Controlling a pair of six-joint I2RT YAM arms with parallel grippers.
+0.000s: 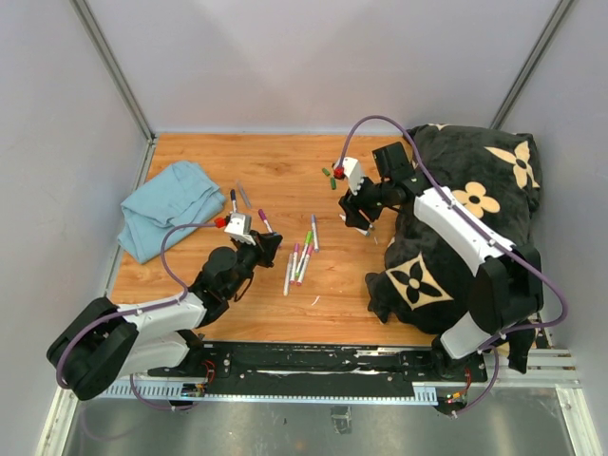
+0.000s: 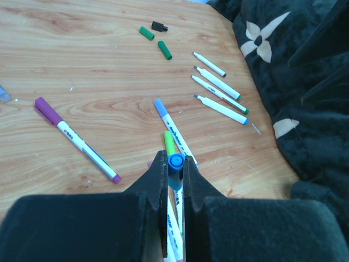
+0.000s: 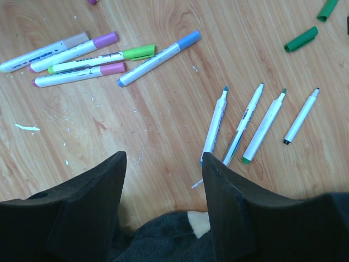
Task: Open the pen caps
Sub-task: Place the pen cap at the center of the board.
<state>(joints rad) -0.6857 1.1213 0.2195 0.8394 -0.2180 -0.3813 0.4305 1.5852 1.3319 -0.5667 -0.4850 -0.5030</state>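
My left gripper (image 2: pixel 174 159) is shut on a blue pen cap (image 2: pixel 175 164), its round end showing between the fingertips well above the table. Under it lie capped pens: a green-capped one (image 2: pixel 169 142), a blue-capped one (image 2: pixel 166 117) and, to the left, a purple-capped one (image 2: pixel 76 141). My right gripper (image 3: pixel 163 158) hangs open over bare wood with nothing between its fingers. Just right of it lie several uncapped white pens (image 3: pixel 215 123). Two loose green caps (image 3: pixel 301 39) and a black cap (image 2: pixel 158 25) lie beyond them. More capped pens (image 3: pixel 82 54) sit in a cluster at mid-table (image 1: pixel 299 258).
A black blanket with cream flowers (image 1: pixel 465 228) covers the table's right side, and its edge lies under my right gripper. A crumpled light blue cloth (image 1: pixel 171 209) lies at the left. Grey walls close the wooden table (image 1: pixel 285 161) on three sides.
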